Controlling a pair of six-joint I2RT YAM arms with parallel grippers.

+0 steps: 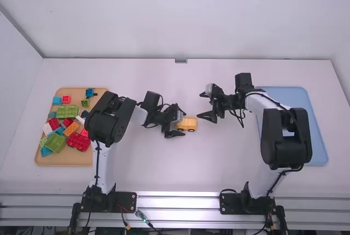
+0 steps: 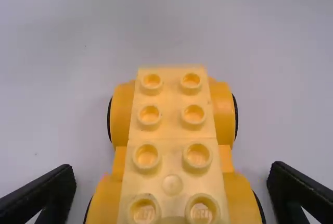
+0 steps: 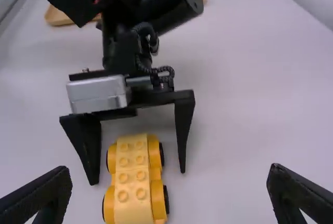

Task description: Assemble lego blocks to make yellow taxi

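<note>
1. High view: the white table (image 1: 180, 175) runs back to a wall; a broad strip of its surface lies between the grippers and the far edge, another between them and the near edge.
2. Blue tray (image 1: 319, 156) sits at the right, the right arm crossing its inner edge.
3. Tan tray (image 1: 65, 161) sits near the table's left edge, the left arm's elbow over its right side.
4. Left gripper (image 1: 184, 124) has its fingers spread, one on each side of the yellow car, with gaps showing in the left wrist view.
5. Right gripper (image 1: 200, 105) is spread too, pointing left, near the car.
6. Yellow car (image 1: 188, 125) stands on the table mid-way between the trays.
7. Loose bricks (image 1: 55, 142), mostly red, green and blue, crowd the tan tray.
</note>
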